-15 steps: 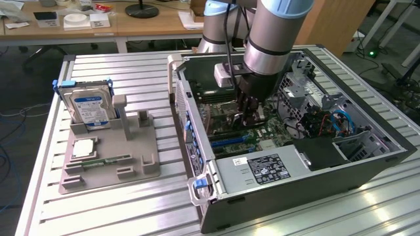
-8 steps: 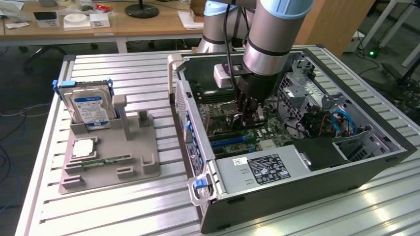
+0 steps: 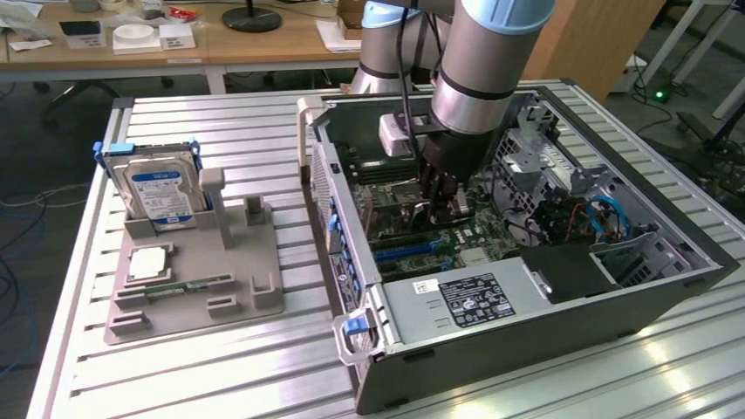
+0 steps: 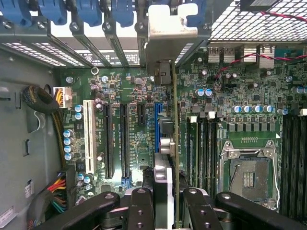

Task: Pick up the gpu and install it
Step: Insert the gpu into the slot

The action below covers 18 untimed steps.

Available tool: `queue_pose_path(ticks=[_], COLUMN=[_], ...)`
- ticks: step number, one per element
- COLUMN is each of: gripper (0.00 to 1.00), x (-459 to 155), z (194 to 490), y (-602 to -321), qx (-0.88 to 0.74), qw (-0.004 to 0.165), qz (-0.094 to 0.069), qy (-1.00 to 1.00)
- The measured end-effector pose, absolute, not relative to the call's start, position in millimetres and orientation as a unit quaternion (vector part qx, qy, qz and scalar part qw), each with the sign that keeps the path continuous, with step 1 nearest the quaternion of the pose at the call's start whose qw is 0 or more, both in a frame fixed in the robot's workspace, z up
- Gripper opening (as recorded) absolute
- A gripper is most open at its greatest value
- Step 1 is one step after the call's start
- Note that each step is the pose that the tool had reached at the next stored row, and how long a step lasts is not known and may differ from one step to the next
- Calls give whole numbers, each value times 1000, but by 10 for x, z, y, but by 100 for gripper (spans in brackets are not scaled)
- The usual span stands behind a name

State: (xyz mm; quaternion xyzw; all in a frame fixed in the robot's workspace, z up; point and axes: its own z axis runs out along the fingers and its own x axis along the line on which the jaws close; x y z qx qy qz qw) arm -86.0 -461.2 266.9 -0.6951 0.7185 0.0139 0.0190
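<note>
My gripper (image 3: 444, 194) reaches down into the open computer case (image 3: 652, 297), over the motherboard (image 3: 402, 231). It is shut on the gpu (image 4: 173, 120), which the wrist view shows edge-on as a thin green card with its silver end bracket (image 4: 170, 28) at the case's rear slots. The two black fingers (image 4: 141, 206) clamp the card's near end from both sides, so my gripper (image 4: 169, 199) is centred on it. The card hangs just beside the long blue expansion slot (image 4: 157, 127); whether it touches the slot I cannot tell.
A grey fixture (image 3: 198, 288) on the exterior view's left holds a hard drive (image 3: 163, 192), a memory stick (image 3: 187, 285) and a square chip (image 3: 152, 262). Inside the case are the power supply (image 3: 466, 301), the CPU socket (image 4: 247, 175), a white slot (image 4: 88, 136) and cable bundles (image 4: 45, 103).
</note>
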Motion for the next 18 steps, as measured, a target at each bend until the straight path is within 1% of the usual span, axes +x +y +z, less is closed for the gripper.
queue_pose_path(ticks=[8, 12, 18], gripper=[28, 28, 28], x=[-884, -889, -923], z=[2649, 2560, 2532], y=[-4652, -4652, -4651], qx=[-695, -695, -695], qw=[18, 18, 18], qz=[13, 13, 13], qy=[718, 718, 718])
